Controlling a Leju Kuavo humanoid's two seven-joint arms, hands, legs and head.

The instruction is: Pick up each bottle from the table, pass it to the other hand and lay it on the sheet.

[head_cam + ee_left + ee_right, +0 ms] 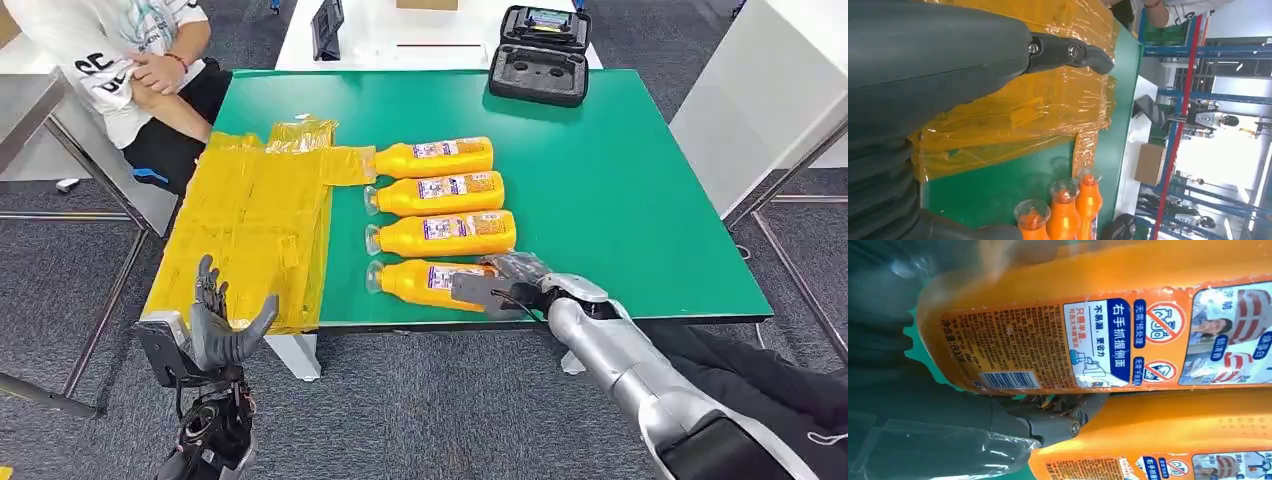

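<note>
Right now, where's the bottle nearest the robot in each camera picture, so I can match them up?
Head view: the nearest bottle lies at the table's front edge, last in the row of four, under the right hand.
Left wrist view: I cannot tell; three bottle tops show, the rest hidden.
Right wrist view: its labelled side crosses the picture, a finger against it.
Shared landmark: the green table, also and.

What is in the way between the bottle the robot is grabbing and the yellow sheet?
Nothing visible. The right hand is on the nearest bottle, and bare green table lies between it and the yellow sheet. The left hand waits open nearby.
</note>
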